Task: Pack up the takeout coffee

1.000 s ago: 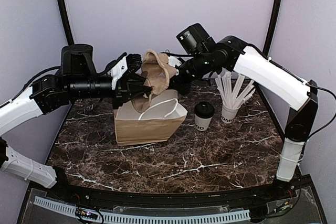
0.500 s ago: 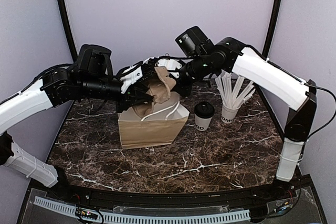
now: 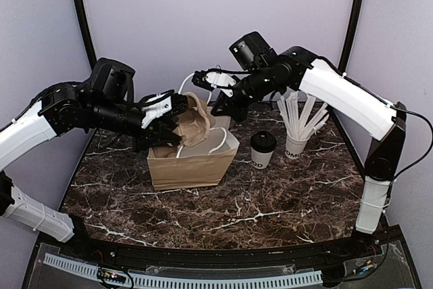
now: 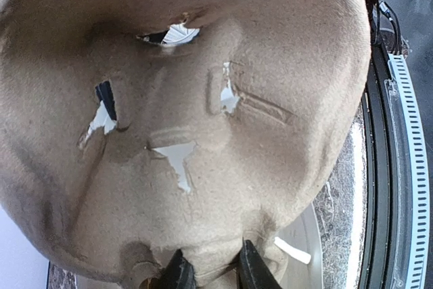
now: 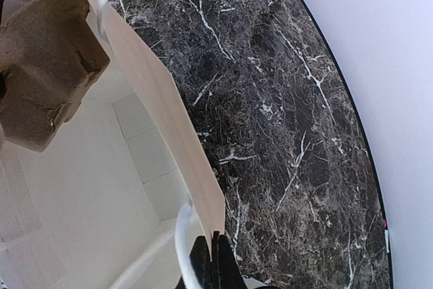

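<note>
So, left gripper [image 3: 168, 107] is clamped on a brown moulded-pulp cup carrier [image 3: 198, 118] at the mouth of the brown paper bag [image 3: 186, 167], mid-surface, probably to seat it inside. Right gripper [image 3: 201, 76], pinched shut on the bag's rim, holds it open. White paper coffee cup with black lid [image 3: 262, 148] sits just right of it, unpacked.

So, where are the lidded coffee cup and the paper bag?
lidded coffee cup [image 3: 262, 144], top view, on its black lid.
paper bag [image 3: 186, 169], top view, on its front wall.
</note>
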Action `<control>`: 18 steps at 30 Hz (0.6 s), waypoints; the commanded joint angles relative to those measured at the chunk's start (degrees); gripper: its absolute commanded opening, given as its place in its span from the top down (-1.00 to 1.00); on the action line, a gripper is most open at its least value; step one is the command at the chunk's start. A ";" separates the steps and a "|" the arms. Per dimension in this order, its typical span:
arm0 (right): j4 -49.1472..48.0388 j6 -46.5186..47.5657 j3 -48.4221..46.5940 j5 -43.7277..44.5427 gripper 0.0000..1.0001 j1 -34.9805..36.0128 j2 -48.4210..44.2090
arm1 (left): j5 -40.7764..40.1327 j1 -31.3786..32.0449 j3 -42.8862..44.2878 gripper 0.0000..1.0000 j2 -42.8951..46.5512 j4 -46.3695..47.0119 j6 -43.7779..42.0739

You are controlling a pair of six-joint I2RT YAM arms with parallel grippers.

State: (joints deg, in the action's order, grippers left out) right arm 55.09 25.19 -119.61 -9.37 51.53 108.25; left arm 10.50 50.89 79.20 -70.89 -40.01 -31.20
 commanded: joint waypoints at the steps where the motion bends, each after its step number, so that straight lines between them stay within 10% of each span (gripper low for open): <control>1: -1.01 -0.80 -2.47 -3.15 1.00 -0.57 0.70 | 0.50 -0.28 0.15 0.52 -1.59 -5.16 -1.50; 18: 1.01 -0.40 -1.75 -3.21 1.00 0.80 -0.31 | -6.90 -0.27 11.11 0.54 -18.03 -11.77 4.88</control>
State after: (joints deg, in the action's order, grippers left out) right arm 56.31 25.21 -120.55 -11.55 51.77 109.08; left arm 5.98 50.89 88.38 -87.20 -47.90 -28.01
